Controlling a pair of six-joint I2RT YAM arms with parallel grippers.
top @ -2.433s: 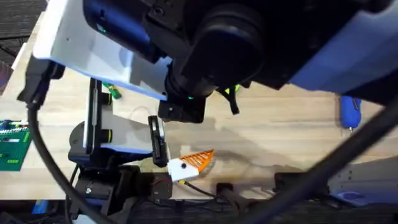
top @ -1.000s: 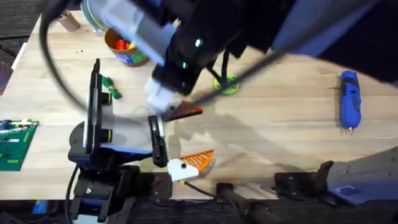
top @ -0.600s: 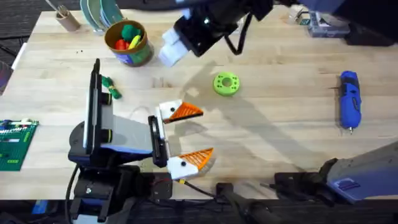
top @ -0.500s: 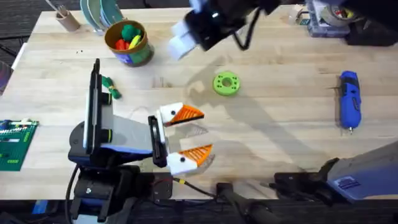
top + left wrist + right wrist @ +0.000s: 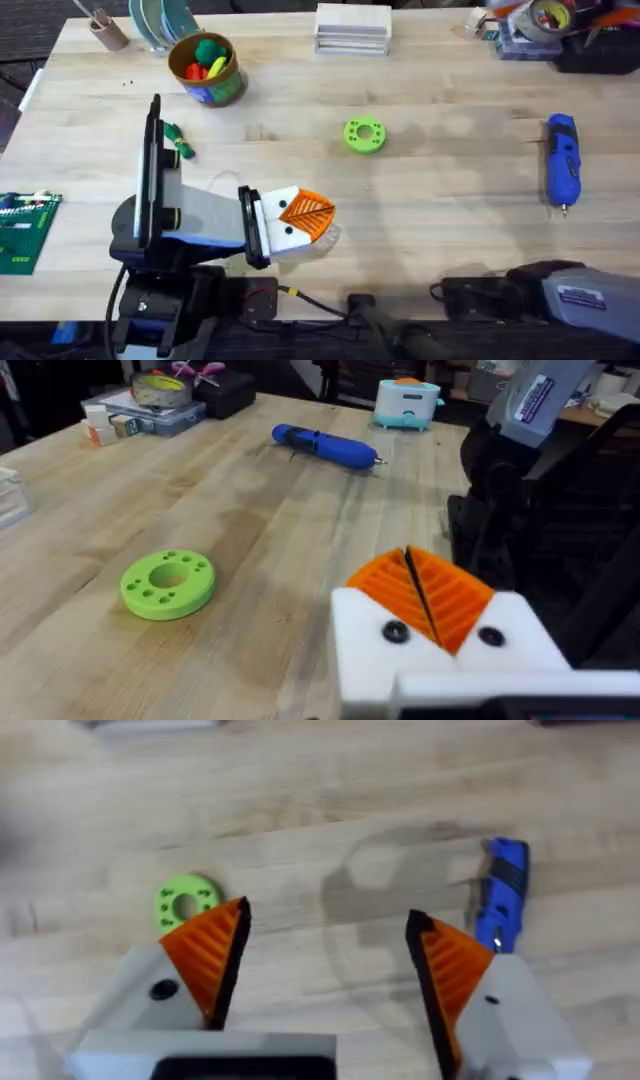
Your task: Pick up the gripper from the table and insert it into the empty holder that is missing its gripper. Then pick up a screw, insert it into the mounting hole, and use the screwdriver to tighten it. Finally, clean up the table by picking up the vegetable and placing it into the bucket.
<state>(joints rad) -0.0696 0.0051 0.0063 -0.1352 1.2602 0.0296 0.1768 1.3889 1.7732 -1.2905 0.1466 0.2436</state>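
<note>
My left gripper (image 5: 297, 214) (image 5: 409, 565) rests low near the table's front, its white fingers shut with the two orange ribbed pads pressed together and nothing between them. My right gripper (image 5: 327, 930) hangs open high over the table. The blue screwdriver (image 5: 561, 160) (image 5: 325, 446) (image 5: 503, 905) lies at the right side. The dark-green vegetable (image 5: 177, 143) lies left of centre, beside my left arm. The bucket (image 5: 207, 68), with plush toys in it, stands at the back left. The holder is my left gripper's jaw, with its finger now fitted; a loose gripper and a loose screw are out of view.
A bright-green disc with holes (image 5: 364, 134) (image 5: 168, 582) (image 5: 187, 898) lies mid-table. A tan cup of sticks (image 5: 105, 30), a white stack (image 5: 352, 27) and a clutter with a tape roll (image 5: 545, 18) line the back. A green board (image 5: 20, 230) sits at the left edge.
The right arm, which loomed over the left gripper and the table's middle, has pulled away out of the overhead view. The left gripper's fingers, spread apart before, have come together.
</note>
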